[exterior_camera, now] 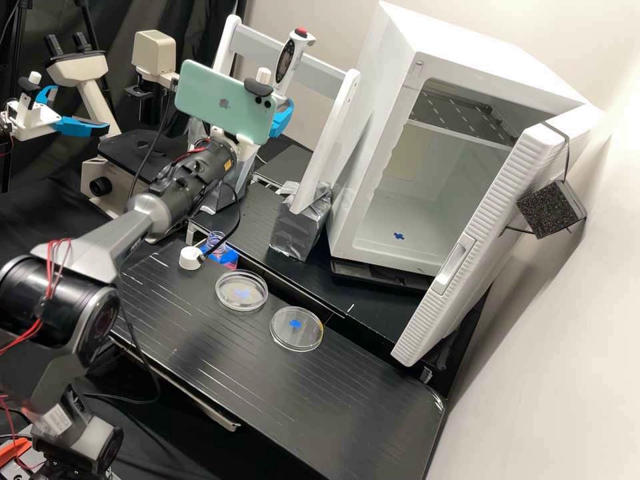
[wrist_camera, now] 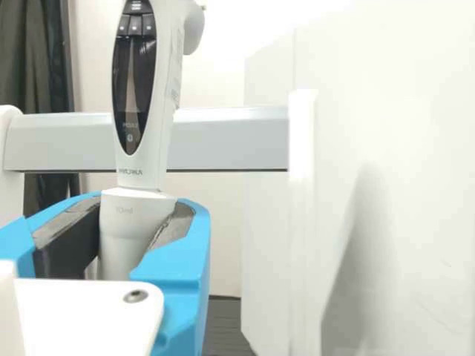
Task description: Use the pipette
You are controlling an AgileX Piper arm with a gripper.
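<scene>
In the wrist view, the gripper [wrist_camera: 139, 204] has the pipette [wrist_camera: 142, 175] pinched between its two blue fingers. The dark pads [wrist_camera: 175, 225] sit on both sides of the pipette, just under its black screen. The pipette stands nearly straight up, in front of the grey bar [wrist_camera: 226, 139] of the white rack.

In the high view, the top of the pipette, with its red button [exterior_camera: 301, 31], pokes up behind the green phone [exterior_camera: 220, 103] that rides on the arm [exterior_camera: 190, 180]. The phone hides the low end, so I can't tell if the pipette is free of the rack. Two clear round dishes [exterior_camera: 241, 299] [exterior_camera: 297, 331] lie on the tabletop [exterior_camera: 347, 400], near its far edge. A small bottle [exterior_camera: 221, 251] is close by, with a round white thing [exterior_camera: 190, 257] just beside it.

The step in hand looks like moving the held pipette away from the rack, so the job seems to be near its start. To do it well, keep the squeeze firm and even so the pipette can't twist. Lift slowly and keep it straight. Don't let it bump the bar, and keep the low end high over the bottle and dishes.
</scene>
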